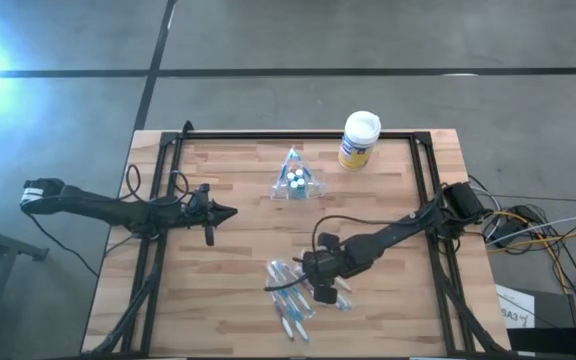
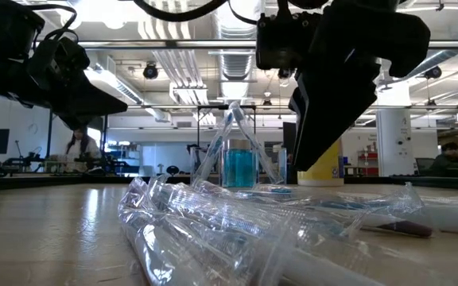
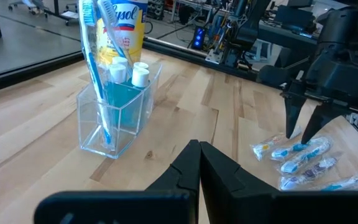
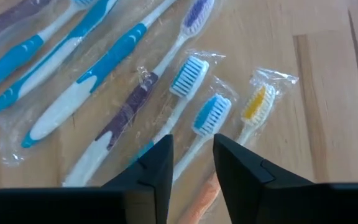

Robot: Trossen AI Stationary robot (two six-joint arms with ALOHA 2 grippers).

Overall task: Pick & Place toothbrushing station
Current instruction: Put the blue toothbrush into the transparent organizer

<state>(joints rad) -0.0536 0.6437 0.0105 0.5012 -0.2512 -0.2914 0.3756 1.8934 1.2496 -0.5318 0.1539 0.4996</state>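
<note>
Right gripper (image 4: 191, 163) reaches down over the pile of plastic-wrapped toothbrushes (image 1: 296, 290) at the table's near side, fingers part open above a blue-bristled white one (image 4: 205, 123); nothing gripped yet. Left gripper (image 1: 226, 212) hangs mid-left, pinched together, empty. Small clear plastic cup (image 1: 296, 178) with blue-white toothbrushes stands upright beside the yellow white-lidded canister (image 1: 359, 140).

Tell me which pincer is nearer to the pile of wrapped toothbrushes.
Right. The right pincer hangs directly over the wrapped toothbrushes at the table's near edge; the left pincer waits farther off, mid-table.
</note>
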